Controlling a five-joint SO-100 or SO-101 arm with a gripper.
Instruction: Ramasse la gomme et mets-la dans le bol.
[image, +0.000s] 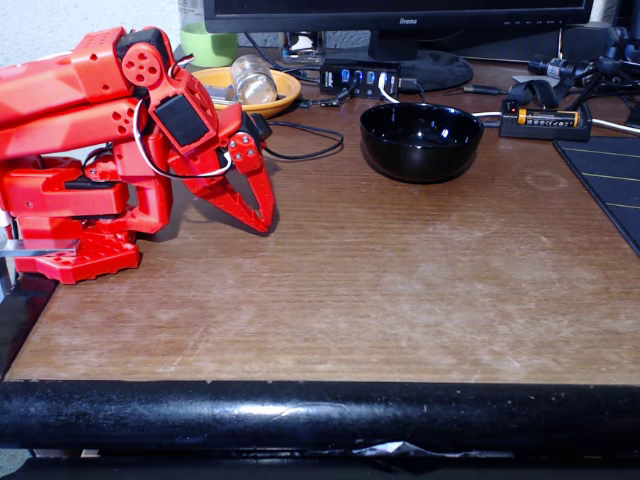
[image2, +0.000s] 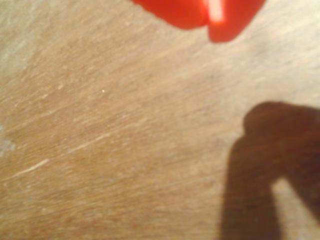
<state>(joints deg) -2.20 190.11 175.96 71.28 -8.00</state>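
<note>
Glossy black bowl (image: 421, 141), upright on table

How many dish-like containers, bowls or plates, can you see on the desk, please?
2: the black bowl at centre rear, and the orange-yellow dish behind the gripper, partly hidden; others may be hidden.

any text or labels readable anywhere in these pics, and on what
"iiyama": small brand mark on the lower bezel of the monitor at the back of the desk in the fixed view, only just legible.
Printing on the yellow-and-black battery lying in its holder right of the black bowl: too small to read.
USB hub behind the bowl: no legible marking.
Wrist view: no text.
</note>
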